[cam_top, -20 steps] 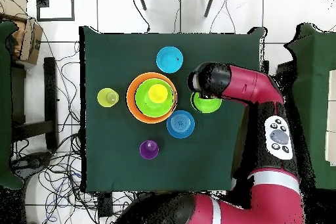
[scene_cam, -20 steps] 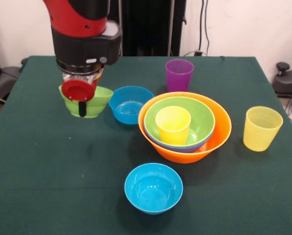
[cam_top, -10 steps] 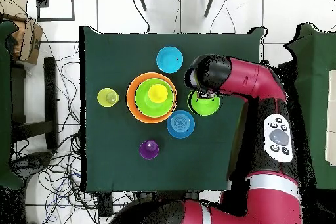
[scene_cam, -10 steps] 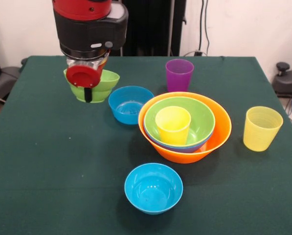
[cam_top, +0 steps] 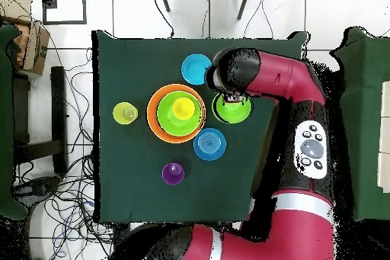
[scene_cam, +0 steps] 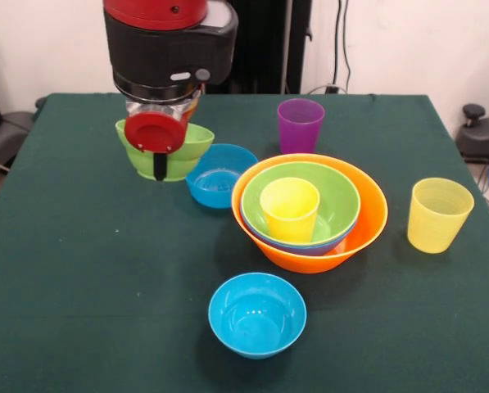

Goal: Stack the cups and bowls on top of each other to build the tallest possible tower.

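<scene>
Grip: my gripper (scene_cam: 158, 160) was clamped on the rim of the small green bowl (scene_cam: 183, 147), one finger showing dark against the bowl's front wall, because a thin rim is the only part of a bowl narrow jaws can pinch.
Carried bowl: it appeared to hang clear of the table (scene_cam: 80, 270), mouth up, in the half of the table toward the far edge, partly hiding a small blue bowl (scene_cam: 219, 176) that sat on the cloth just beside the tower.
Tower: the orange bowl (scene_cam: 367, 217) stood near the table's middle as the base, since the widest piece steadies the rest; a blue rim showed inside it under the medium green bowl (scene_cam: 338, 196), and the opaque yellow cup (scene_cam: 289, 209) stood upright in the centre.
Loose pieces: the purple cup (scene_cam: 300, 124) stood toward the far edge, the ribbed pale yellow cup (scene_cam: 437, 214) toward one side edge, and another small blue bowl (scene_cam: 256, 315) near the front edge, all apart from the tower.
Judgement: I took this for the carry toward the stack; the yellow cup already filled the centre, so seating the bowl there looked awkward.
</scene>
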Motion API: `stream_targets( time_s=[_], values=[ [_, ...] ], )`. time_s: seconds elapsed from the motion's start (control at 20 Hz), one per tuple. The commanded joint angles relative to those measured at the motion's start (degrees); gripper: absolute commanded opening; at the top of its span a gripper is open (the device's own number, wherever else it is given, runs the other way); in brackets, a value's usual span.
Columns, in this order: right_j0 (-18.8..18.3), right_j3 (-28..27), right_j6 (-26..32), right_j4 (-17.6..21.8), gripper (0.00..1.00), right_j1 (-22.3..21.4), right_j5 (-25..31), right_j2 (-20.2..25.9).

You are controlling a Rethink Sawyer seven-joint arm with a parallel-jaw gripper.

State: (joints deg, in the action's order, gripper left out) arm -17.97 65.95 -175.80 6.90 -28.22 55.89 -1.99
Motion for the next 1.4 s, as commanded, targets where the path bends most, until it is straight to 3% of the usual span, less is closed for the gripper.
stream_targets(
  time_s=[0.05, 0.45, 0.75, 1.2, 1.4],
  values=[
    [3.72, -6.51, -9.36, -2.1, 0.0, 5.48, 4.46, 0.48],
    [7.92, -12.58, -14.94, -6.09, 0.0, 10.12, 6.6, -3.87],
    [9.78, -13.97, -16.01, -9.92, 0.0, 11.13, 8.16, -6.94],
    [11.09, -14.68, -14.04, -14.12, 0.0, 12.13, 8.64, -10.02],
    [11.08, -14.25, -12.17, -16.29, 0.0, 10.92, 11.56, -10.21]
  ],
)
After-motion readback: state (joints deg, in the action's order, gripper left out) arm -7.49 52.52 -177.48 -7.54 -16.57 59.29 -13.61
